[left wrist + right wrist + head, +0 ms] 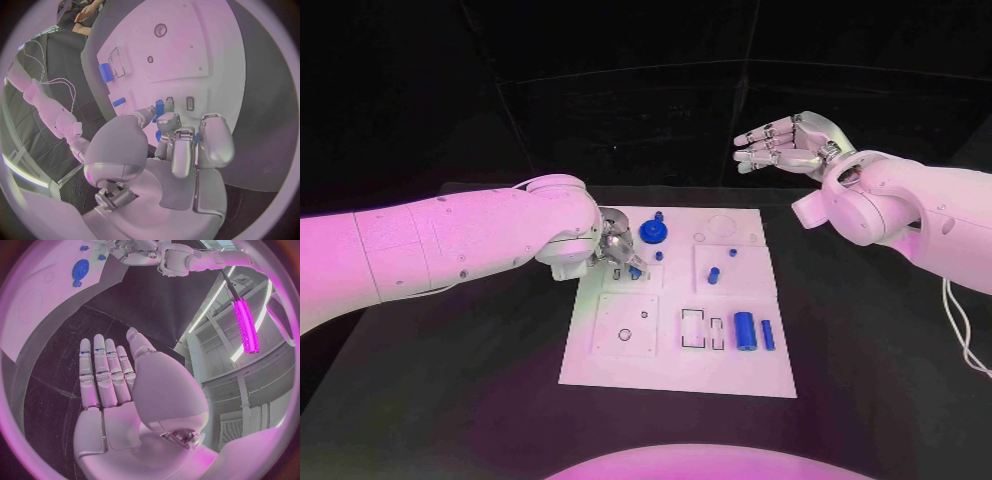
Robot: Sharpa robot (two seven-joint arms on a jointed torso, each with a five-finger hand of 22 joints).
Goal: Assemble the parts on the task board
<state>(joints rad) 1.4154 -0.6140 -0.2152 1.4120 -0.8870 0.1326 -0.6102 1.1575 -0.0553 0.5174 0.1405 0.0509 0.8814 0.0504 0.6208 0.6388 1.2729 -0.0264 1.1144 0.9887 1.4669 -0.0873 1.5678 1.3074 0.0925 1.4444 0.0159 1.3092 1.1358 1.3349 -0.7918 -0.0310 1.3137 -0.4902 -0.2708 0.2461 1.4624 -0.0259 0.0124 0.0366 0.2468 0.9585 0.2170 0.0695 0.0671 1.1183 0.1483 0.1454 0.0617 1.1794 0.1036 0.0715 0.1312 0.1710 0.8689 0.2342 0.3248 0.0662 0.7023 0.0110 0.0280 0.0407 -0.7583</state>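
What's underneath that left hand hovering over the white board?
Under the left hand, the task board carries a small blue part at its fingertips. The fingers pinch it.

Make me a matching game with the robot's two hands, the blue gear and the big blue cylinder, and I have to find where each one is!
Things:
1. left hand
2. right hand
3. blue gear
4. big blue cylinder

Places or states:
A. lying on the task board near its right edge, next to a thinner blue pin
B. raised above the table beyond the board's far right corner, fingers apart, holding nothing
C. down on the board's left side, fingers curled round a small blue part
D. on the board's far part, just beside the left hand

Pairs: 1-C, 2-B, 3-D, 4-A
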